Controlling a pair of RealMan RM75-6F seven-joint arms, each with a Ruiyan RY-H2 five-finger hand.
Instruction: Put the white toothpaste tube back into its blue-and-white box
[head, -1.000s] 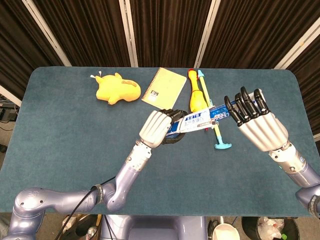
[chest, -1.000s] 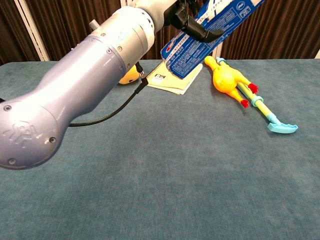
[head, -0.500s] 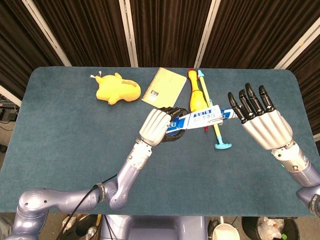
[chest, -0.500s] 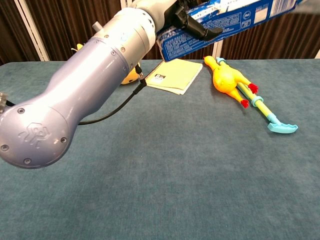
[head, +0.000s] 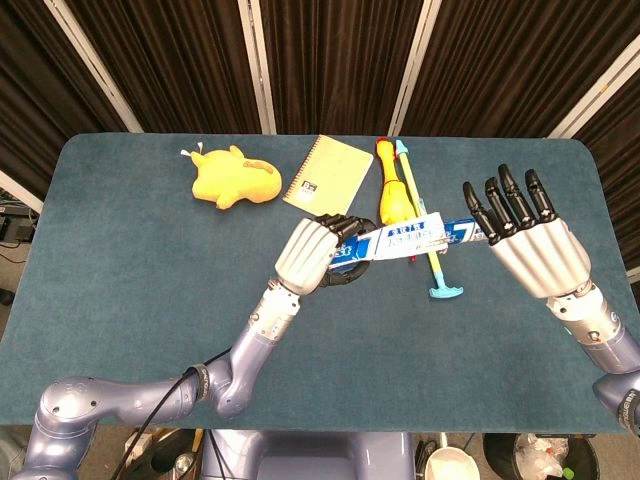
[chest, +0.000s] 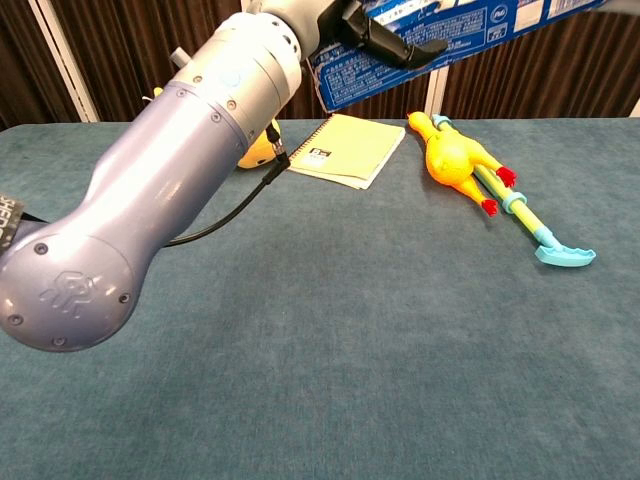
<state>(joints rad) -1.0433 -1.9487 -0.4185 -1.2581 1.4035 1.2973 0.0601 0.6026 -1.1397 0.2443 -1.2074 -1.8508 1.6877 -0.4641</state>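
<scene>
The blue-and-white box (head: 415, 236) is held in the air above the table, lying nearly level from left to right. My left hand (head: 312, 252) grips its left end, fingers wrapped around it. In the chest view the box (chest: 455, 30) crosses the top edge, with the left hand's dark fingers (chest: 385, 42) on it. My right hand (head: 528, 240) stands at the box's right end with its fingers straight and spread, holding nothing. No white toothpaste tube shows apart from the box. The right hand does not appear in the chest view.
On the blue cloth table (head: 130, 270) lie a yellow plush duck (head: 235, 178), a yellow notebook (head: 328, 173), a rubber chicken (head: 392, 190) and a long stick with a cyan end (head: 445, 291). My left arm (chest: 170, 180) fills the chest view's left side.
The box has swung from tilted to nearly level in the left hand. The right hand's fingers have straightened, and it has drifted slightly right, away from the box's end.
</scene>
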